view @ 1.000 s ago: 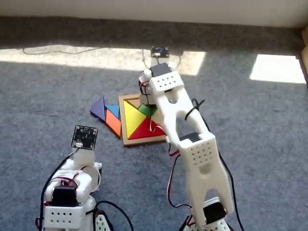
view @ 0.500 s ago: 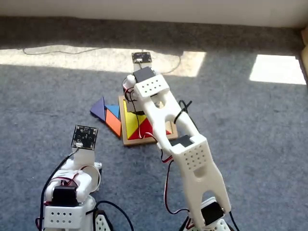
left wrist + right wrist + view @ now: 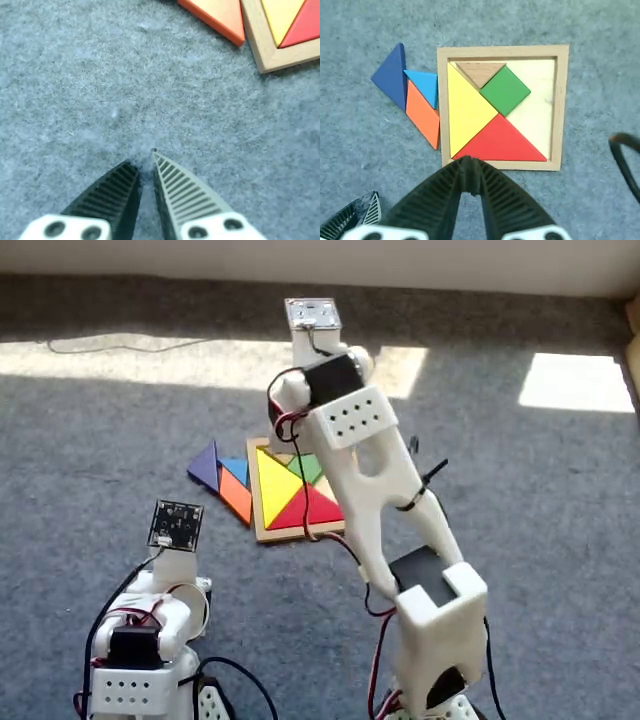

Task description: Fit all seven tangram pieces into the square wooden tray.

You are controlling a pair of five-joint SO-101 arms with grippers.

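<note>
Right fingers (image 3: 445, 200) pressed together above tray (image 3: 561, 110) edge, left fingers (image 3: 180, 192) all but closed, orange piece (image 3: 215, 15) well beyond

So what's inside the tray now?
Yellow triangle, red triangle, green square and brown triangle lie in the tray; the rest is bare wood. Right wrist view: nothing inside covered.

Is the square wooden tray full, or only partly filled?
Partly filled: yellow triangle, red triangle, green square and brown triangle lie in the tray; bare wood shows.
</note>
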